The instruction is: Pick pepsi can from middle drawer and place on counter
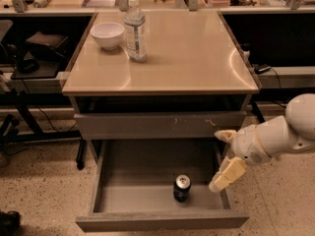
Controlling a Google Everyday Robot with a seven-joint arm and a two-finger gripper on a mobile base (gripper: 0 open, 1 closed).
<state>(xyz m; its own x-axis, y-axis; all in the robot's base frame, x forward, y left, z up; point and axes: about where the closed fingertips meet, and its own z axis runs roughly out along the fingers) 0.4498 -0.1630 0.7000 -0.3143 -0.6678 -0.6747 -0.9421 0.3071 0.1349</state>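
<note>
- Step in hand: approach, pre-grasp. Nothing picked yet.
- Hand [215, 160] hangs at the right side of the open middle drawer [162, 221], over its right wall, above floor level. Fingers spread apart, nothing between them.
- Pepsi can [181, 188] stands upright on the drawer floor, front-centre, near the drawer front and apart from all walls. It is left of the hand and lower, no contact.
- Next move (my read): shift the hand left and down into the drawer, fingers either side of the can, close, lift clear of the front wall, then up to the counter [197, 58].
- Watch: the upper drawer front [157, 124] overhangs the back of the drawer, so come in from the front or from above.
- Counter has free room centre and right. The water bottle [135, 29] and bowl [108, 35] sit at its back-left.
- Hard to tell: can label unreadable. The arm [275, 134] is cut off at the right edge, base not seen. Anything below the open drawer is out of view.
</note>
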